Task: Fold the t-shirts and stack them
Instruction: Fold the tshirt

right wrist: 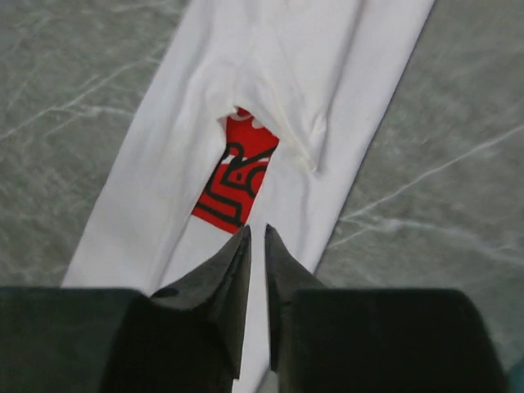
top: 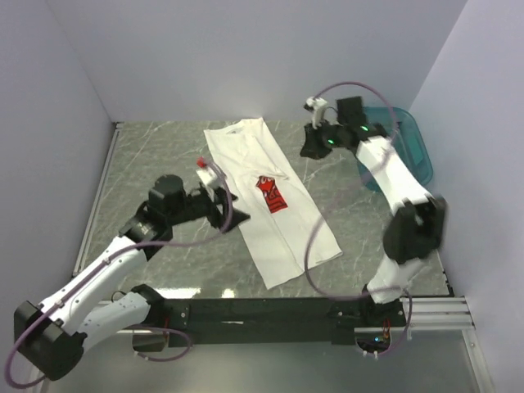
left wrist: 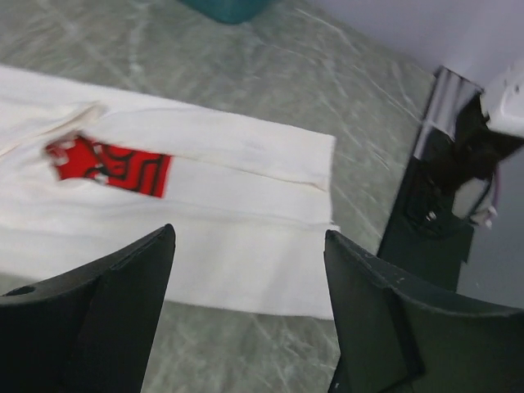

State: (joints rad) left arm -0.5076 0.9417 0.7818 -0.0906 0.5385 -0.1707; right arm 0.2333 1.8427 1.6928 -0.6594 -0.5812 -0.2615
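- Jaws spread wide and empty, the left gripper (top: 233, 214) hovers well above the surface (top: 155, 147) at the left edge of the t-shirt (top: 288, 233), about level with its middle.
- Right gripper (top: 313, 147) hangs over the far right of the scene, its jaws nearly touching with nothing between them, just beside the teal basin (top: 413, 146).
- The white t-shirt lies flat as a long narrow strip, running from the far centre down to the near right, with the red print (top: 271, 195) peeking out where its folded edges meet.
- Judging by that strip, the lengthwise folds look done and the crosswise fold is the step in hand. The next move probably calls for both grippers to drop onto one end and carry it over the other.
- Only the top view shows both arms and the whole garment.
- The left wrist view shows the t-shirt (left wrist: 229, 164) ending in a square, layered edge between its own gripper (left wrist: 248, 235) fingers.
- The right wrist view shows its gripper (right wrist: 256, 233) over the t-shirt (right wrist: 311, 49), with a flap creased across the red print (right wrist: 237, 180).
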